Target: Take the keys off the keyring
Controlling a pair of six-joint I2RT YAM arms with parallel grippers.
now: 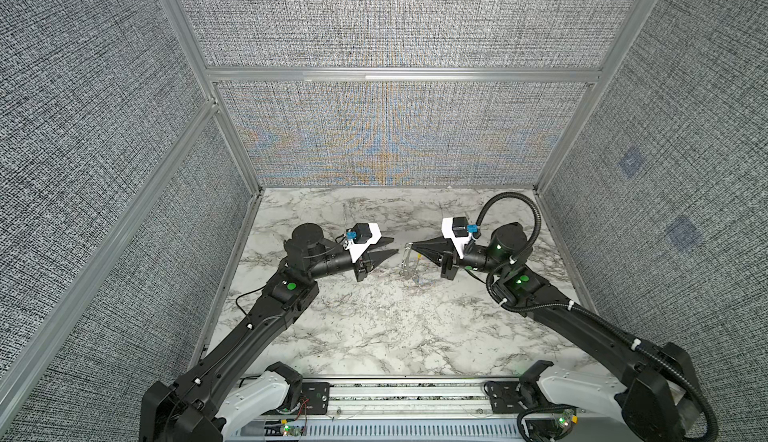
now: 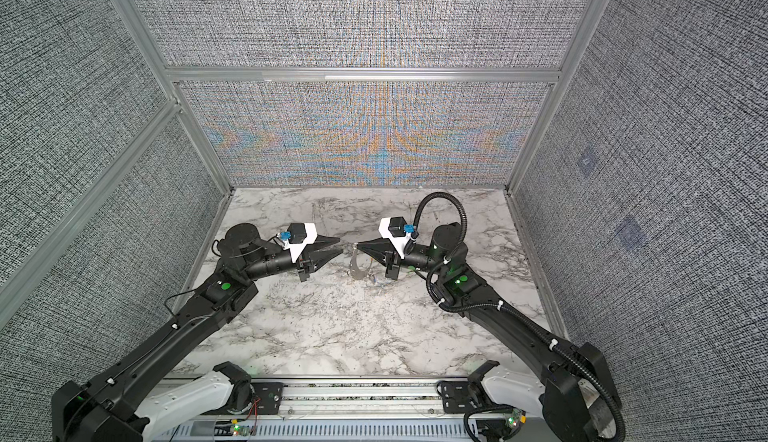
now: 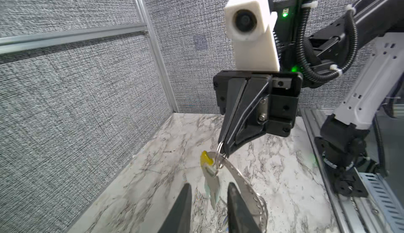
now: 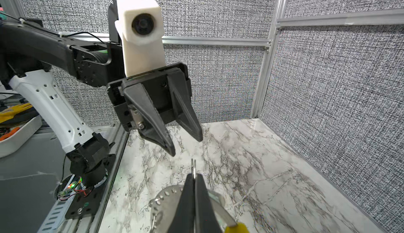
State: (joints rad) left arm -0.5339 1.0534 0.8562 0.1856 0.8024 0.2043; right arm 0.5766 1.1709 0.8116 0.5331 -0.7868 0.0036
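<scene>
left gripper (image 4: 185, 144): jaws a moderate way apart with nothing between them. It points tip to tip at the right gripper (image 3: 225, 152) and stops just short of it.
right gripper: jaws pressed together on a thin wire loop (image 4: 193, 166), which sticks out a little past its tips.
keyring (image 3: 247, 186): hangs from that loop under the right gripper's tips. It is a curved grey hoop of flat strip with a row of small holes, sweeping down and back beneath the fingers. Whether its lowest part touches the marble table (image 1: 374, 328) I cannot tell.
yellow sleeve (image 3: 205, 158): on the hoop's rim, just below the right gripper's tips.
pale key (image 3: 213, 187): hangs blade down under the sleeve. In the left wrist view it shows in the gap between the left gripper's fingers, but both top views put it beyond their tips, untouched.
second key: only a bluish edge shows behind the pale one — too blurred to say what it is.
</scene>
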